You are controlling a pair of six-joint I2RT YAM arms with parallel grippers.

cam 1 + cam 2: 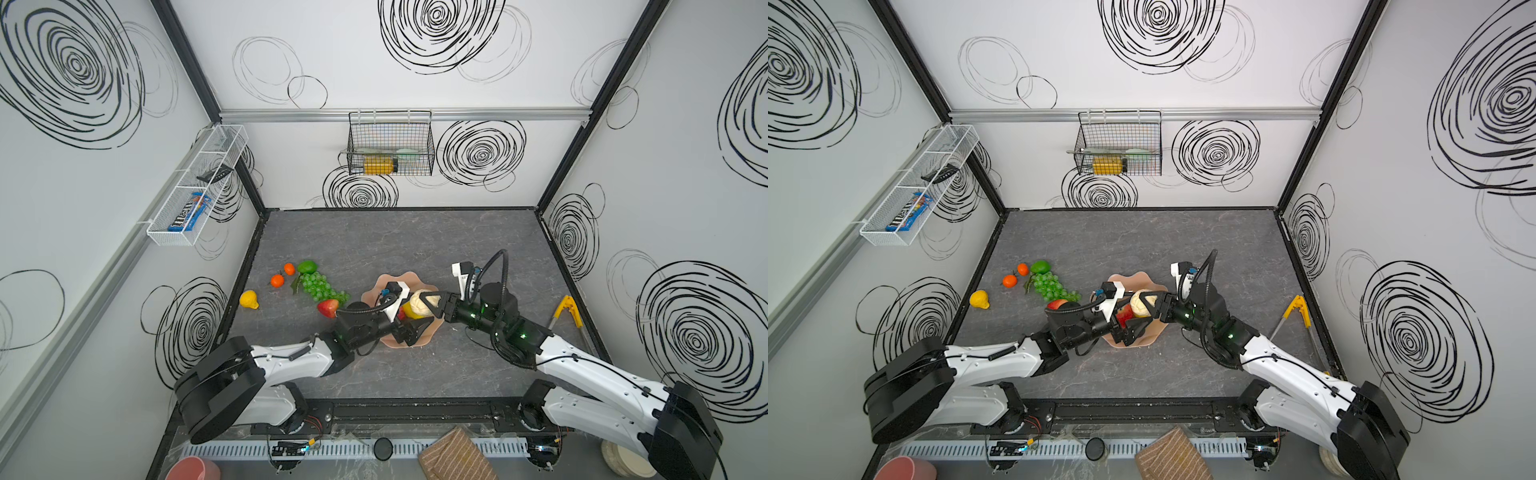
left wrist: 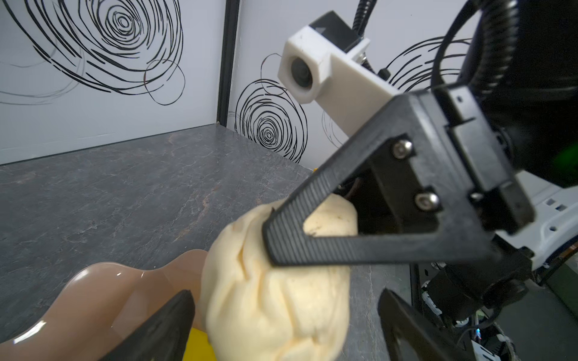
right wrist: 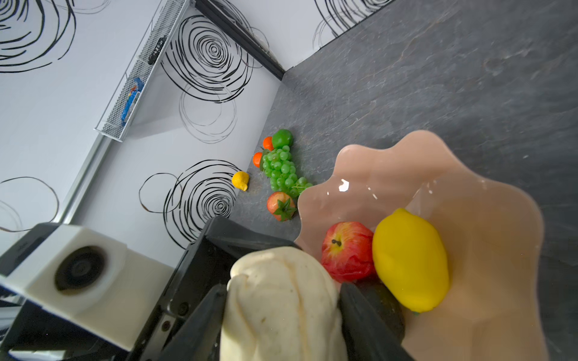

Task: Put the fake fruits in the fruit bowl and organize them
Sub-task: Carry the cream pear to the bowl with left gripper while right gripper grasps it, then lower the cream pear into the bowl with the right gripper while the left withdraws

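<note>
Nearby, grapes (image 3: 281, 170) and strawberry (image 3: 280, 205) border the fruit bowl (image 3: 391, 162).

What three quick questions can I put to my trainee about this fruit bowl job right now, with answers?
1. True or false: the right gripper is closed on the pale cream lumpy plastic fruit.
2. Which fruits lie in the peach-pink wavy-rimmed fruit bowl? A) glossy red apple and large yellow lemon B) two oranges C) green grape bunch
3. Fill in: the left gripper has its jaws ____ on either side of the cream fruit.
Key: 1 true; 2 A; 3 open.
</note>
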